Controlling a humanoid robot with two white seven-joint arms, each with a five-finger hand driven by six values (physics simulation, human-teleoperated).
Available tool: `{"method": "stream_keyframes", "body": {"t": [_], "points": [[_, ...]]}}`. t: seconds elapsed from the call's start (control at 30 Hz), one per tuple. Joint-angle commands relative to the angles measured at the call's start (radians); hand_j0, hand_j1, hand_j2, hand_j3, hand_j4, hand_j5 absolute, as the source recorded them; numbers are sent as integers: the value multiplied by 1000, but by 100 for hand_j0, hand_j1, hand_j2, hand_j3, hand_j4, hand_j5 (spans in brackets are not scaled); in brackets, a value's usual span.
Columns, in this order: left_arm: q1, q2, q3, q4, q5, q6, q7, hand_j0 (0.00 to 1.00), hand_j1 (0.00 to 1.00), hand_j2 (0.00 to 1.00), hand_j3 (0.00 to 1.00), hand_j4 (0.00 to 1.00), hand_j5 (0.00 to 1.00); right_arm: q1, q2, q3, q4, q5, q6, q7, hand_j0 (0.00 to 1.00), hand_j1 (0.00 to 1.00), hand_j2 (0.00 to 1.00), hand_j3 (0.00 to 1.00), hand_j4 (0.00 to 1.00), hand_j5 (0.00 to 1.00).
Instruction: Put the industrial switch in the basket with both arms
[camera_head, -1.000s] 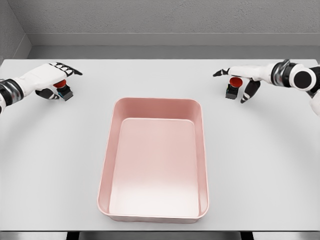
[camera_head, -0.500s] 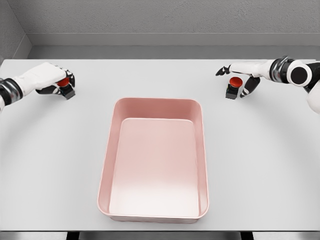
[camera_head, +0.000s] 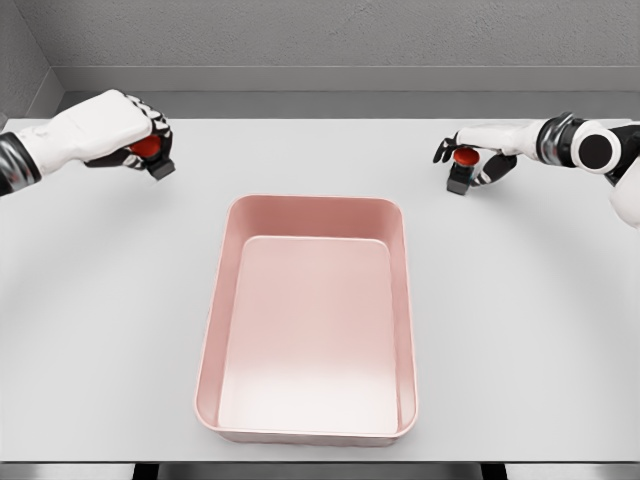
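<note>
Two industrial switches, each a black box with a red button, show in the head view. The left switch (camera_head: 153, 159) is lifted off the table, held in my left hand (camera_head: 138, 135) with fingers curled over it, up and left of the basket. The right switch (camera_head: 460, 172) is at the far right of the table, and my right hand (camera_head: 472, 160) has its fingers wrapped around it. The pink rectangular basket (camera_head: 310, 205) lies in the middle of the table with nothing inside.
The white table (camera_head: 110, 300) spreads to both sides of the basket. A grey wall (camera_head: 320, 40) runs behind the table's far edge.
My left hand has closed on the left switch, lifted it and carried it right toward the basket. My right hand's fingers have closed around the right switch.
</note>
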Motion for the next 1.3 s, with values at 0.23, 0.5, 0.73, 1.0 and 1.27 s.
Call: {"method": "stream_keyframes", "body": {"t": [0.23,0.5,0.73,1.0,1.27], "points": [[34,45,11,-239,85,1,0,30,30,30,30,30,30,-3,-1,-2,-6,12,-7,11,53,53,53,53,53,53],[55,44,14,-400,96,1,-12,30,30,30,30,30,30,-37,-9,-3,-24,13,-64,43,49,49,49,49,49,49],[103,13,3,-464,96,1,-34,30,30,30,30,30,30,-48,-47,-2,-76,9,-107,62,49,49,49,49,49,49],[140,-107,-46,-481,80,1,-90,30,30,30,30,30,30,-55,-102,-10,-178,8,-222,62,48,48,48,48,48,48],[179,-157,-84,-469,41,1,-104,30,30,30,30,30,30,-55,-184,-17,-349,-10,-313,62,48,48,48,48,48,48]]}}
